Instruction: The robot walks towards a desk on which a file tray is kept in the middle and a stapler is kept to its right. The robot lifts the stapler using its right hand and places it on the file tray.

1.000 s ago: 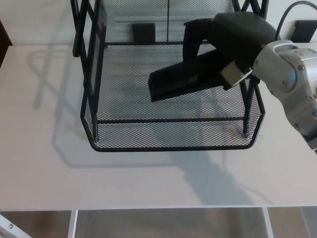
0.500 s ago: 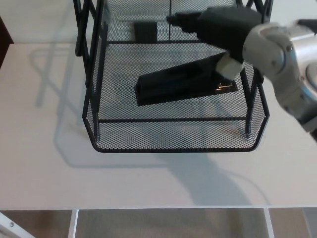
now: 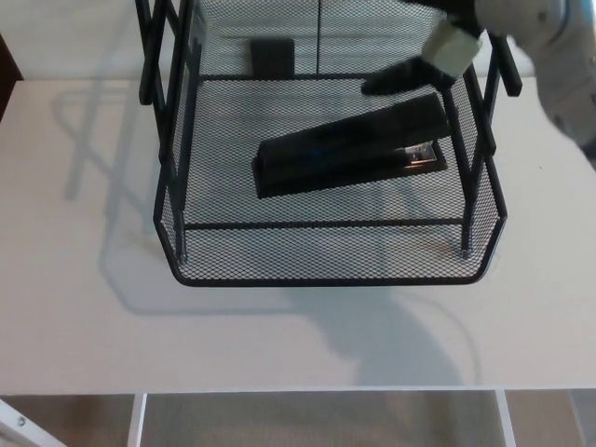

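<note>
A black stapler [image 3: 349, 146] lies flat on the mesh floor of the black wire file tray [image 3: 326, 265], its long axis slanting from lower left to upper right. My right hand [image 3: 424, 60] is above and behind the stapler's right end, near the top edge of the picture. It is apart from the stapler, and a black finger [image 3: 396, 78] points left over the tray. The hand holds nothing and its fingers are spread. My left hand does not show.
The tray stands in the middle of a white desk [image 3: 84, 307], with black frame uprights [image 3: 172, 84] rising at its sides. A small black block [image 3: 272, 58] sits at the tray's back. The desk's front edge [image 3: 279, 392] runs along the bottom.
My right hand let go of the stapler and rose up and back to the right. The stapler went down from mid-air onto the tray floor and now lies still.
</note>
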